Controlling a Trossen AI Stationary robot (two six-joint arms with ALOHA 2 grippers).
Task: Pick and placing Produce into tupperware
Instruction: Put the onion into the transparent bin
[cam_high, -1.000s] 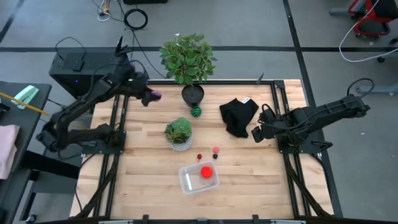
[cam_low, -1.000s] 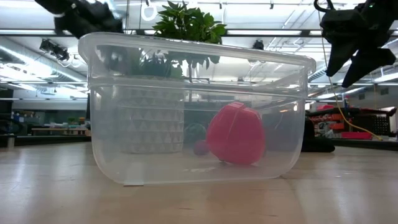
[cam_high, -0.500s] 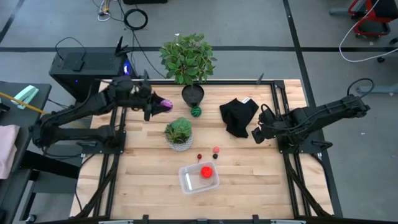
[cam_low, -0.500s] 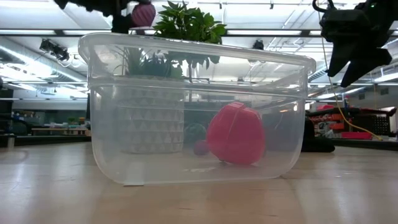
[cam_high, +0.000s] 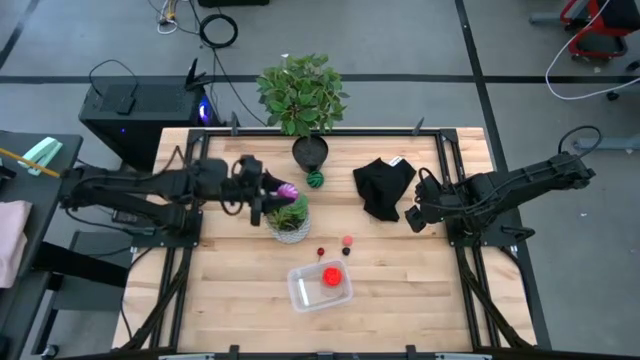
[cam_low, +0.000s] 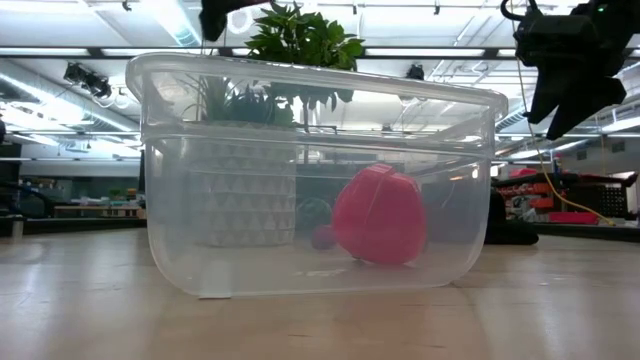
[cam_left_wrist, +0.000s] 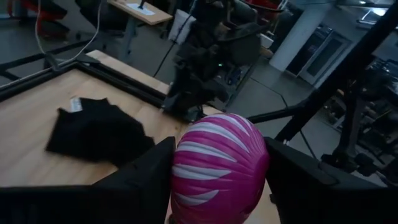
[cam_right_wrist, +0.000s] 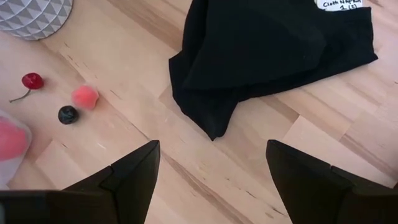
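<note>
Left jaws (cam_left_wrist: 217, 186) clamp purple striped produce (cam_left_wrist: 219, 168) | right jaws (cam_right_wrist: 211, 180) spread, empty

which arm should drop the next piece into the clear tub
Left. Its hand is already shut on the pink striped piece, above the small potted plant just behind the tub. The right hand is open and empty beside the black cloth.

Stuff you can't properly see from here

Purple striped ball (cam_left_wrist: 219, 163) gets cut off at the bottom edge, and red piece (cam_low: 379, 215) looks smeary through the tupperware (cam_low: 180, 200) wall.
</note>
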